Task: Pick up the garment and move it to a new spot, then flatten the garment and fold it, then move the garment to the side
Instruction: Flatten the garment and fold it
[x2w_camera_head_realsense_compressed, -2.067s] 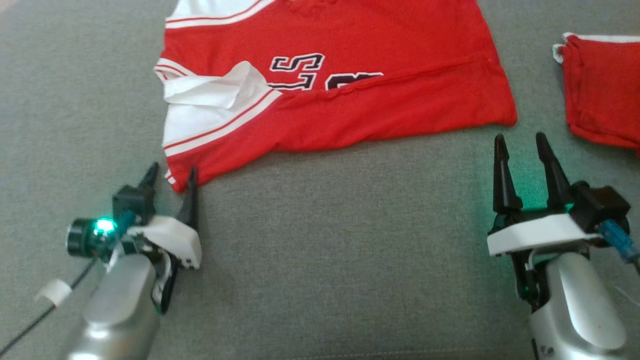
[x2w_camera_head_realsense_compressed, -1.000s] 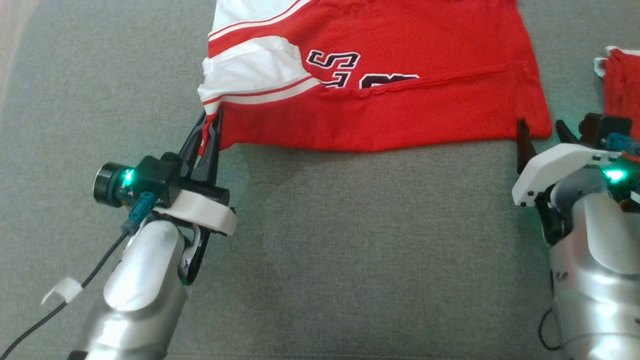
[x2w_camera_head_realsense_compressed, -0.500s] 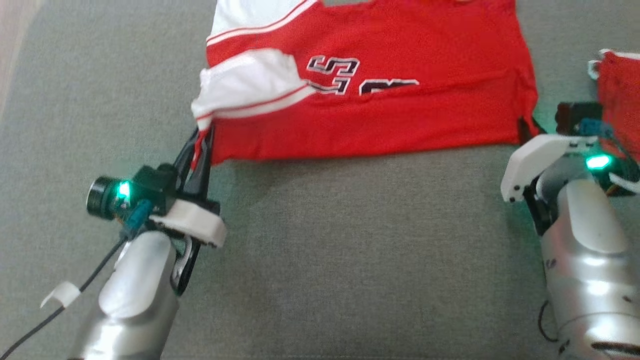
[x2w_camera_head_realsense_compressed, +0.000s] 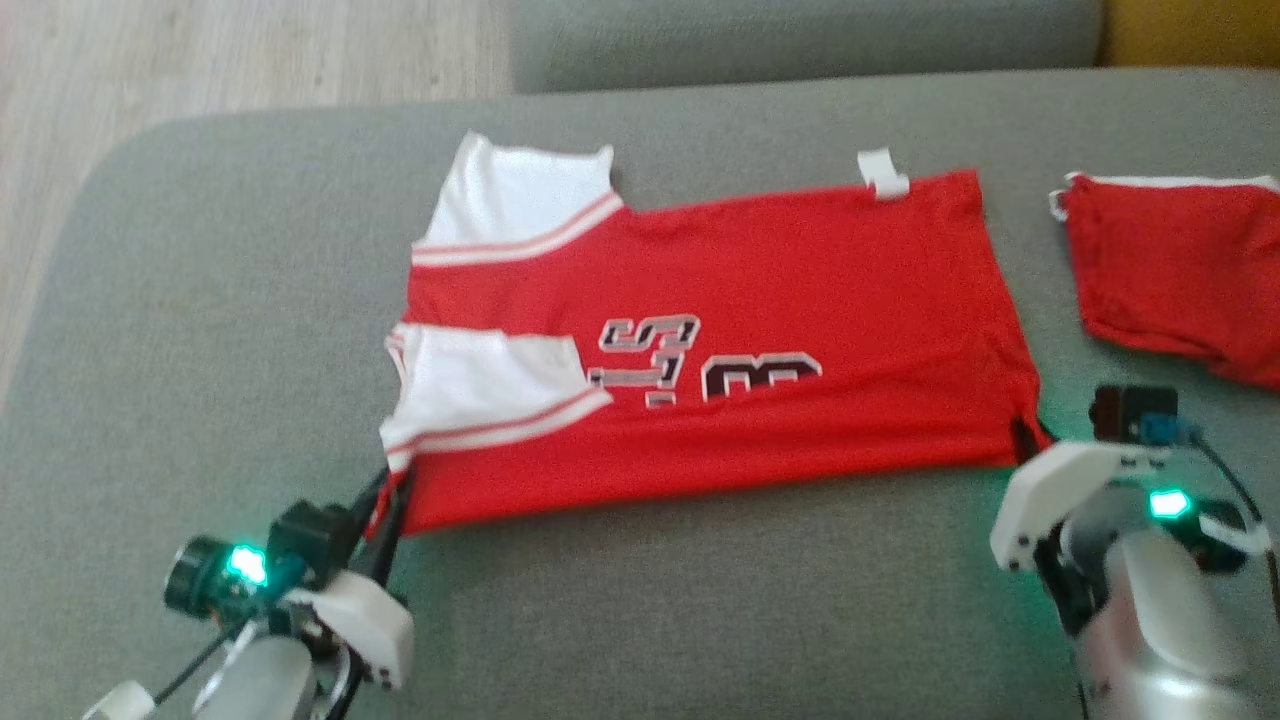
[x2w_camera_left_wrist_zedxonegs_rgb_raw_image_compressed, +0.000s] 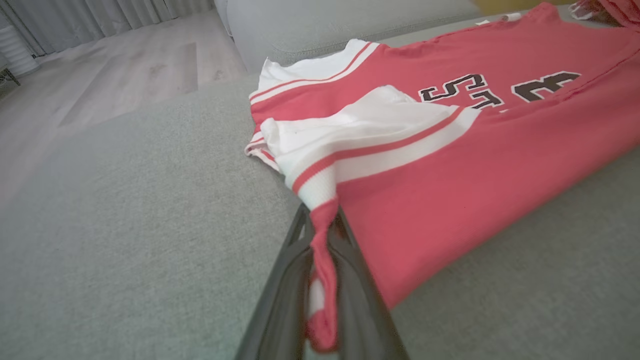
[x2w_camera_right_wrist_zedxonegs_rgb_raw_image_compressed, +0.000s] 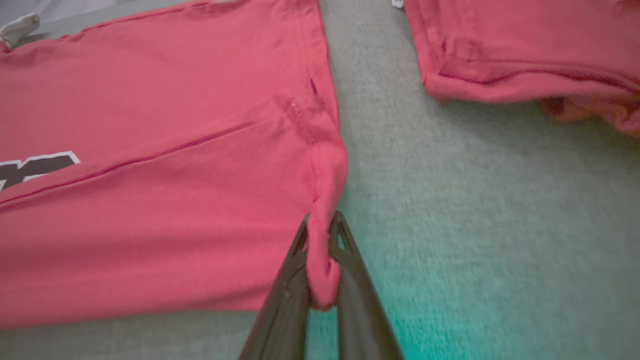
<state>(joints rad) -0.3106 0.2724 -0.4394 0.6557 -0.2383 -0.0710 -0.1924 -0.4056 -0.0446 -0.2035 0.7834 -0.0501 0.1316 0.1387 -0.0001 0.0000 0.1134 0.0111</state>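
Red jersey (x2w_camera_head_realsense_compressed: 760, 290), corners bunched in left gripper (x2w_camera_left_wrist_zedxonegs_rgb_raw_image_compressed: 322, 217), right gripper (x2w_camera_right_wrist_zedxonegs_rgb_raw_image_compressed: 321, 219) — grey cushion (x2w_camera_head_realsense_compressed: 700, 600)

A red jersey (x2w_camera_head_realsense_compressed: 760, 290) lies spread sideways across the middle of the frame on a grey cushion (x2w_camera_head_realsense_compressed: 650, 600), shoulders to the left, hem to the right. White shoulder panels (x2w_camera_head_realsense_compressed: 510, 190) edged with red stripes sit at upper left and centre left. Dark, white-outlined lettering (x2w_camera_head_realsense_compressed: 700, 365) marks the centre, partly covered by the folded-over near strip. Both lower corners are drawn into tight, bunched points.
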